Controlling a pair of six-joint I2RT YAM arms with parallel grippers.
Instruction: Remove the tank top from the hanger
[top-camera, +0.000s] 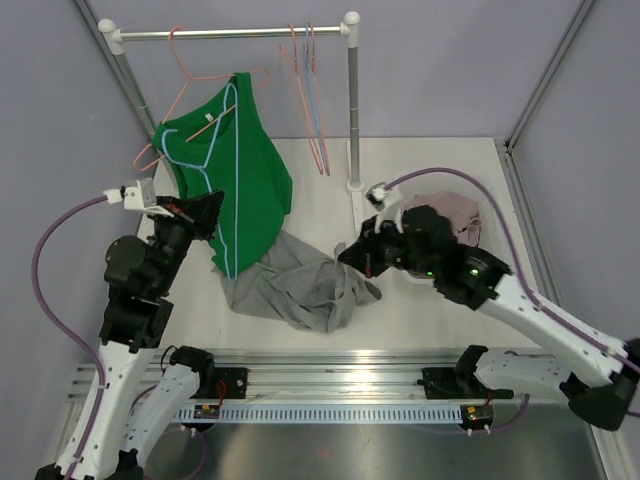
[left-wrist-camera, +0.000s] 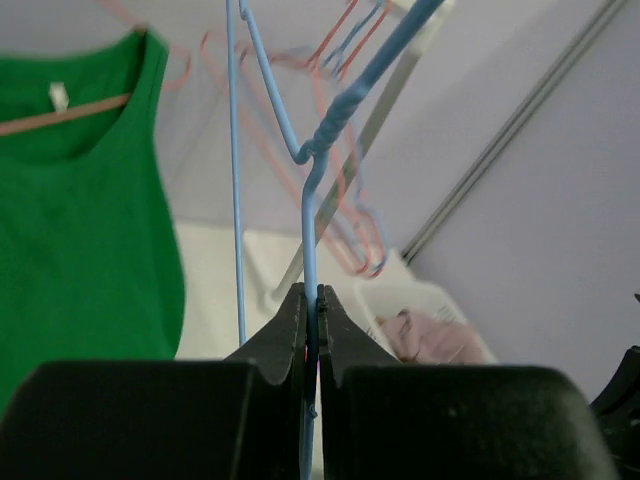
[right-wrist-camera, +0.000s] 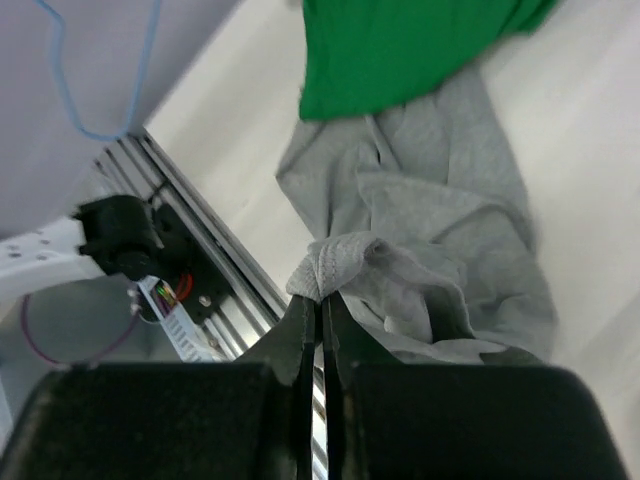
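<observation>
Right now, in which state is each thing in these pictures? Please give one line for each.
left gripper: jaws shut on the blue hanger.
right gripper: jaws shut on an edge of the grey garment.
blue hanger: clamped in the left jaws.
green tank top: hanging on a pink hanger.
grey garment: crumpled on the table.
spare hangers: hanging bare on the rail.

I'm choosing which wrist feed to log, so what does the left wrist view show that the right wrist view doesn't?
Only the left wrist view: the left gripper, jaws shut on the blue hanger, and the white basket behind it. Only the right wrist view: the right gripper, jaws shut on a fold of the grey garment, plus the metal rail at the table's edge. Both: the green tank top and some blue hanger wire.
</observation>
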